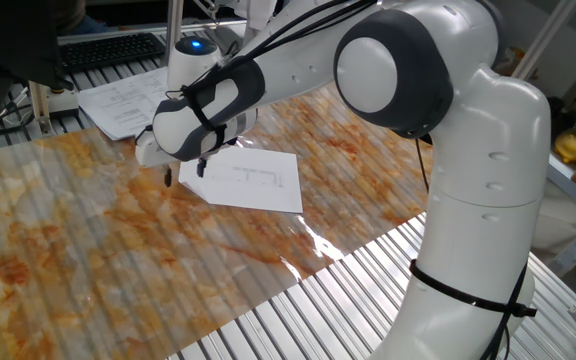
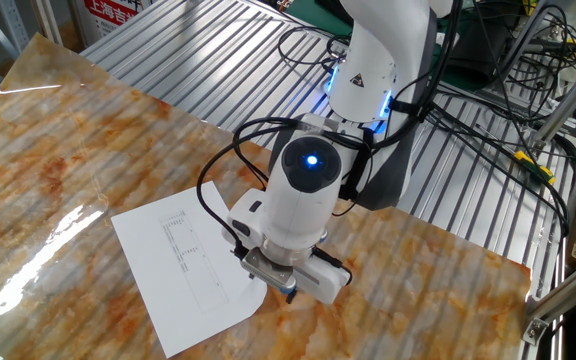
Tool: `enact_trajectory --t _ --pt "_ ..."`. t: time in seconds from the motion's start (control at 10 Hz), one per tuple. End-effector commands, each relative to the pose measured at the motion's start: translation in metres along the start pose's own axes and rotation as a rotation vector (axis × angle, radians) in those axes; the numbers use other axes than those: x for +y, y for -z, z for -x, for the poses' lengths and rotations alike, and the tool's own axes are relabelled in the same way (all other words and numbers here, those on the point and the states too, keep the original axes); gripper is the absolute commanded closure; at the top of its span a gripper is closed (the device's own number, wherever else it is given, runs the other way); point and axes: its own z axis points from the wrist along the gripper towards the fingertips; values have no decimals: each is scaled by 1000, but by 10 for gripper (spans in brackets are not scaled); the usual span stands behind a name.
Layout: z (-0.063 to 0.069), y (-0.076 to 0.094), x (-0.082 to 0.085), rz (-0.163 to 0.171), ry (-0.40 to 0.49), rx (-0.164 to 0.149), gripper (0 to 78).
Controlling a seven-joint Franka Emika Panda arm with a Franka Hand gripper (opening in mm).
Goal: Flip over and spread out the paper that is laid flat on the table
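The paper [image 1: 253, 180] is a thin white sheet lying flat on the orange-and-grey marbled table cover [image 1: 88, 250], with faint grey print facing up. It also shows in the other fixed view [image 2: 183, 265]. My gripper [image 1: 186, 172] hangs low over the paper's left corner. Its two dark fingers are spread apart, one off the sheet's edge and one over the sheet. It holds nothing. In the other fixed view the hand [image 2: 273, 280] covers the paper's near corner but leaves a fingertip in sight.
A thicker stack of printed papers [image 1: 128, 100] and a black keyboard [image 1: 108, 50] lie at the back. Bare metal slats [image 1: 318, 310] border the cover. The arm's base and loose cables [image 2: 508, 100] stand on the slats behind the hand.
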Motion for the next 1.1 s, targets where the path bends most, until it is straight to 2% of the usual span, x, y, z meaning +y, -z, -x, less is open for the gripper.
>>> enact_trajectory --t 0.1,0.4,0.5,1.1 --pt "2 0 -2 -1 15 -2 1" --pt "2 0 -2 -1 15 -2 1" --pt "5 -14 -7 2 59 -1 1" --pt "6 -20 -6 1 60 -4 1"
